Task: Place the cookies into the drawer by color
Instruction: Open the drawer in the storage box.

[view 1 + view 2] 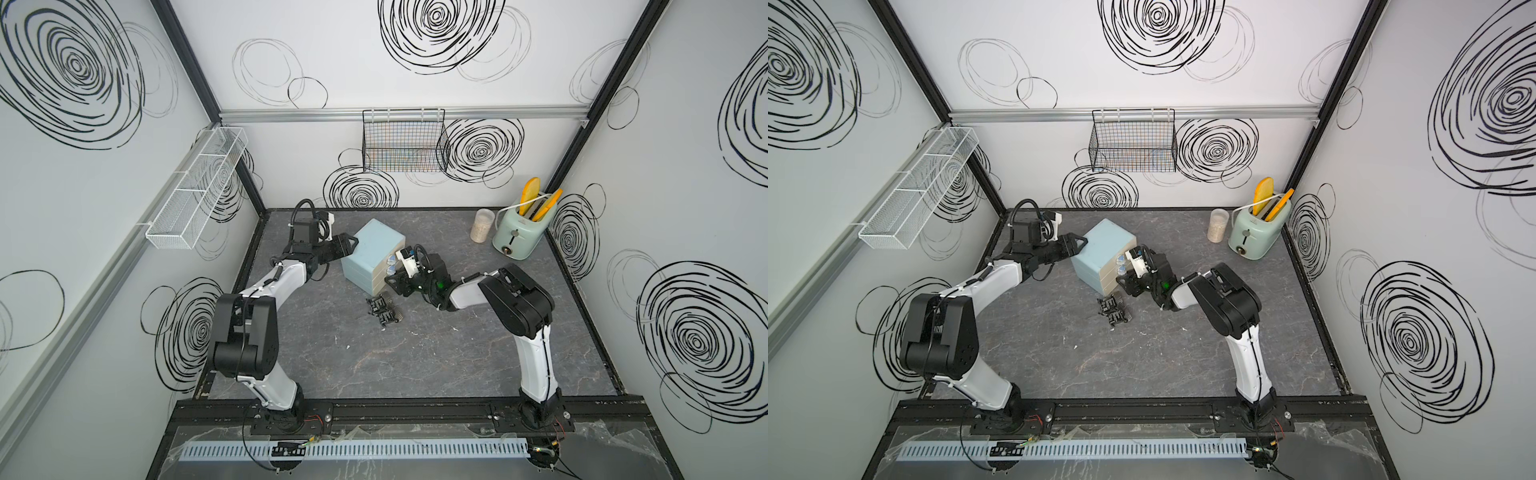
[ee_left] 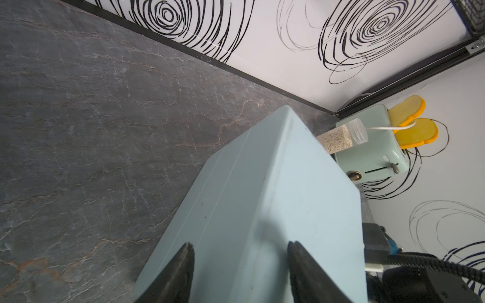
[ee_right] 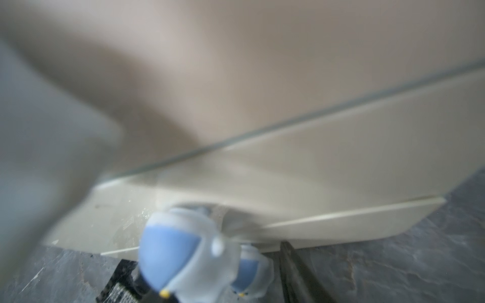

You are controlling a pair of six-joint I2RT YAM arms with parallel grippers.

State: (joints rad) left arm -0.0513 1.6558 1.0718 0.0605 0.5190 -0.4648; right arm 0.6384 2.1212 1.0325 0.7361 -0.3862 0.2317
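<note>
Left hand (image 1: 354,242) spread bracing the cabinet's (image 1: 376,245) back, right hand (image 1: 395,282) parted round its front drawer knob (image 3: 170,251): next, I reckon, pinch and pull, black cookies (image 1: 384,311) waiting just beside

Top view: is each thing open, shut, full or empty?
Drawers: look shut.
Black cookies: loose on table.
Toaster: two slices poking up.
Jar: part full.
Left pincer: open, against cabinet.
Right pincer: at a knob, grip unclear.
</note>
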